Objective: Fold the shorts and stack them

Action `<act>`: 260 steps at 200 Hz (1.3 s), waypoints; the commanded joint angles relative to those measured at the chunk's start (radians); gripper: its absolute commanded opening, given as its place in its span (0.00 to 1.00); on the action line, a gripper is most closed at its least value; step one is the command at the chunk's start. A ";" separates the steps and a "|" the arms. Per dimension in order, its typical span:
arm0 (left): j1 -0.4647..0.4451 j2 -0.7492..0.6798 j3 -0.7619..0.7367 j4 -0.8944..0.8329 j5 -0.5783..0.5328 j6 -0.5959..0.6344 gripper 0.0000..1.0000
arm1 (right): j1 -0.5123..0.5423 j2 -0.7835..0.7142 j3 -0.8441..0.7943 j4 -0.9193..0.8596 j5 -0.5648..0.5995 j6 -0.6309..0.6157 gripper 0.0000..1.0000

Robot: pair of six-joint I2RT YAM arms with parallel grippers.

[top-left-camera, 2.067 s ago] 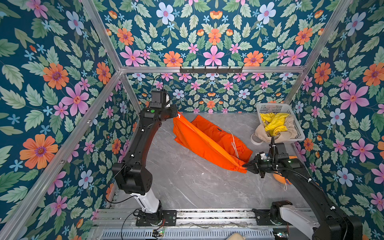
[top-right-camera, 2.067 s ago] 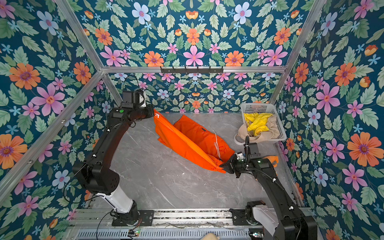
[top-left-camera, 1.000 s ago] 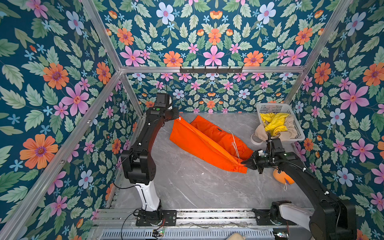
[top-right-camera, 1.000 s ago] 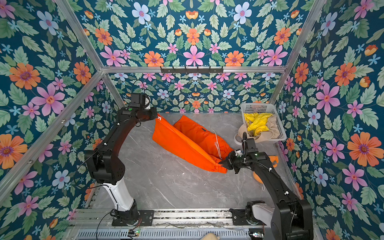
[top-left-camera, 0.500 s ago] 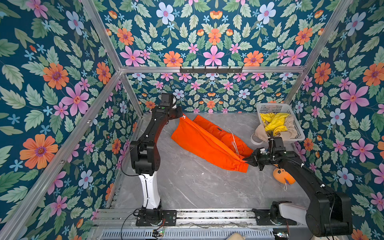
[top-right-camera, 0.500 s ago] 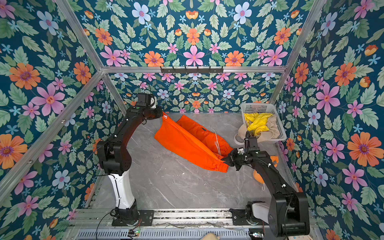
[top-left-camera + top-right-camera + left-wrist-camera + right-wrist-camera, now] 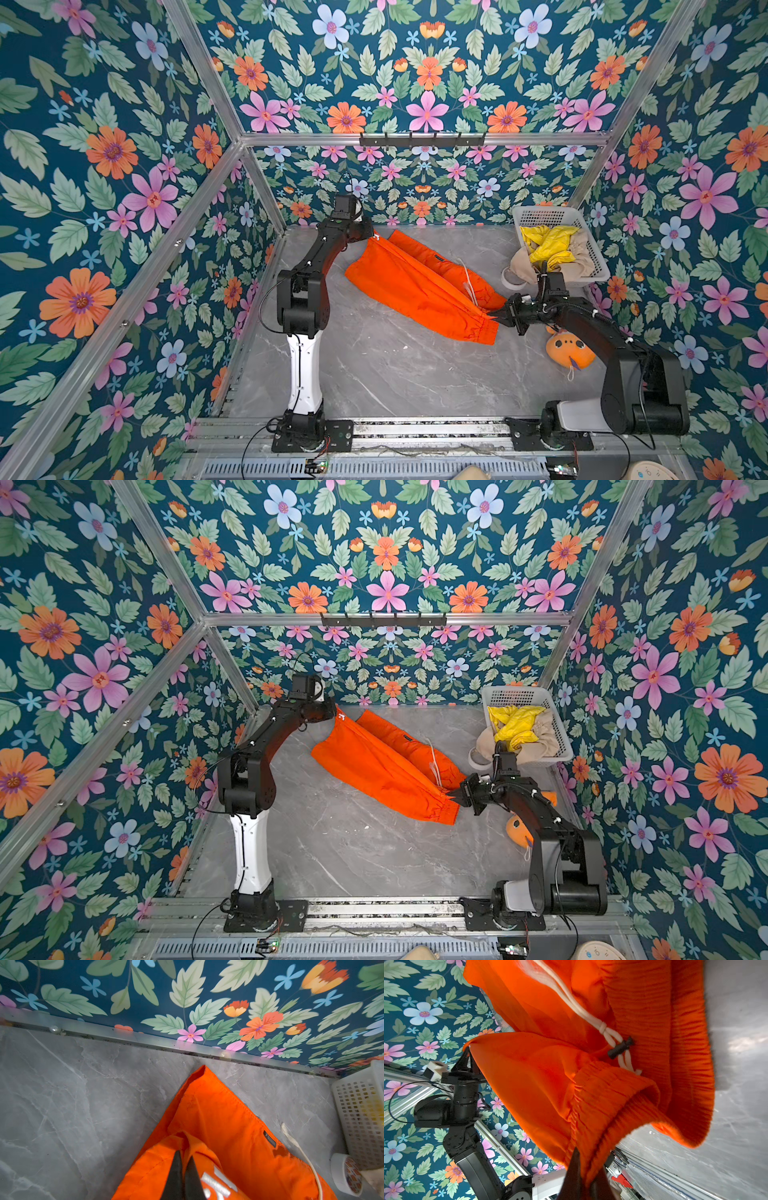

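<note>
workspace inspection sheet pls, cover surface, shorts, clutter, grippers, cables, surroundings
surface: grey marble tabletop, no spills seen
job's things: orange shorts held at opposite ends, part lying on the tabletop; yellow shorts and beige shorts bunched unfolded in the white basket
clutter: orange plush toy beside the right arm; tape roll by the basket
grippers: left gripper shut on a leg hem; right gripper shut on the elastic waistband
cables: black cable looping off the left arm, clear of the fabric
surroundings: floral wall panels, aluminium frame, black hook rail with nothing hung
</note>
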 commanded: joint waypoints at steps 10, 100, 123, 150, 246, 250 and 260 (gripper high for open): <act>0.000 0.042 -0.002 0.114 -0.020 -0.024 0.04 | -0.016 0.057 0.027 0.054 0.030 -0.020 0.13; -0.014 0.114 0.094 0.128 -0.006 -0.062 0.63 | -0.052 0.020 0.126 0.121 0.208 -0.018 0.53; -0.013 0.019 0.041 0.124 -0.036 -0.036 0.65 | -0.054 -0.076 0.189 0.004 0.316 -0.079 0.54; -0.013 -0.125 -0.087 0.138 -0.036 -0.014 0.65 | -0.027 -0.178 0.219 -0.041 0.390 -0.140 0.54; -0.014 -0.208 -0.504 0.230 0.157 -0.066 0.60 | 0.317 0.029 0.197 0.098 0.441 -0.199 0.48; -0.014 -0.203 -0.508 0.231 0.159 -0.067 0.60 | 0.320 0.046 0.196 0.115 0.434 -0.195 0.48; -0.014 -0.189 -0.523 0.234 0.156 -0.068 0.60 | 0.322 0.089 0.186 0.151 0.416 -0.178 0.48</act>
